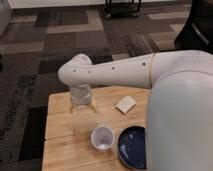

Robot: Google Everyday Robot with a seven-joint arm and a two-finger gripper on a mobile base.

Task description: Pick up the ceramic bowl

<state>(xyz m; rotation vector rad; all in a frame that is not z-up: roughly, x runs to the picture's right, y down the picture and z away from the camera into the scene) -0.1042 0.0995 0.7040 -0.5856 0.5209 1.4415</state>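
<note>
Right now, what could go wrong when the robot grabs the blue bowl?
The hand hangs over the wooden table, left of the white cup. The cup stands between it and the ceramic bowl, so reaching across might knock it. The robot's arm hides part of the bowl, so aiming could be off.

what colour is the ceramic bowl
The ceramic bowl is dark navy blue, camera view. The gripper hangs over the table, behind the cup.

Glossy navy glaze covers the ceramic bowl (132,146); the cup (102,137) is matt white. The tabletop (62,145) is smooth pale wood. The gripper (82,111), above its left half, ends a smooth white arm (115,70).
</note>
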